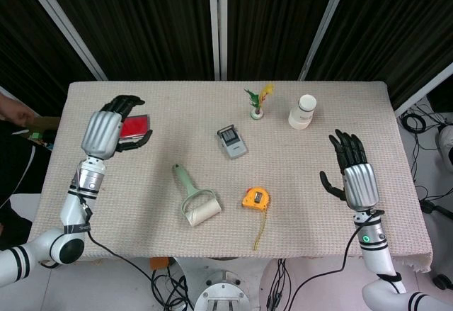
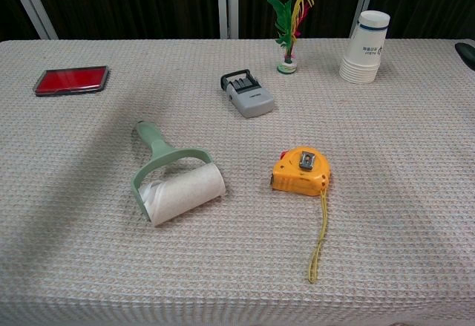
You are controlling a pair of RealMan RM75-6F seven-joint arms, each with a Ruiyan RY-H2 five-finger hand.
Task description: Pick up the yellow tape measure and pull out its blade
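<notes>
**Two open hands, and a yellow tape measure waiting on the table**

Nearest to the robot, the right hand (image 1: 352, 175) floats over the right side of the table. Its fingers are spread out and straight. It holds nothing and touches nothing.

The yellow tape measure (image 1: 255, 198) lies flat on the cloth, a bit toward the near edge and near the middle. It is well apart from both hands. A thin yellow strap (image 2: 319, 235) trails from it toward the near edge. On its top there is a small metal clip. No blade shows coming out of it.

Just to its left lies a lint roller (image 1: 194, 199) with a pale green handle and a white roll. The handle points away toward the far left.

Further back on the left, the left hand (image 1: 110, 127) hangs above a flat red case (image 2: 71, 80). Its dark fingers are loose and a little bent, and it holds nothing. From above it covers part of the case, but it does not touch it.

In the middle sits a small grey stamp (image 2: 248, 93) with a black top. Behind it stands a little toy with green, yellow and red feathers (image 2: 292, 22). To the right of that is a stack of white paper cups (image 2: 364, 48).

The table (image 1: 318, 254) wears a beige cloth with a bumpy weave. Behind it hang dark curtains (image 1: 141, 20) with pale strips. Cables lie on the floor by the right side.
</notes>
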